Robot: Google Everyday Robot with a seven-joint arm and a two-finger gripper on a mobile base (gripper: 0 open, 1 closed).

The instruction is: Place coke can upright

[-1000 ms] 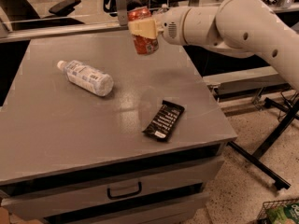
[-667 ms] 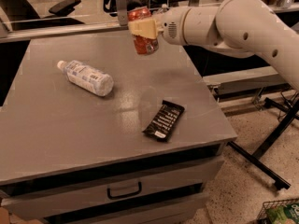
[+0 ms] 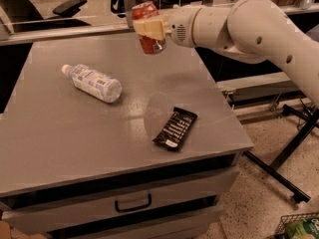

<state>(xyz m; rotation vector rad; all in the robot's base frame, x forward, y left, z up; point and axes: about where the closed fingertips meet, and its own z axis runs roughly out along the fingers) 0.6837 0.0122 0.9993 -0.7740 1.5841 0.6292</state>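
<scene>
The coke can (image 3: 146, 11) is red with silver ends and stands nearly upright in the air above the far middle of the grey table (image 3: 65, 133). My gripper (image 3: 148, 28) comes in from the right on the white arm and is shut on the can's middle, its cream fingers (image 3: 149, 29) wrapped around it. The can's bottom end hangs clear above the table top.
A clear plastic water bottle (image 3: 92, 82) lies on its side at the table's left. A black snack packet (image 3: 175, 128) lies near the front right. A drawer handle (image 3: 133, 202) is below the table's front edge. A black stand's legs (image 3: 294, 148) are on the floor at right.
The can and gripper have hardly moved; they sit perhaps slightly higher than a second ago. The bottle and packet have not moved.
</scene>
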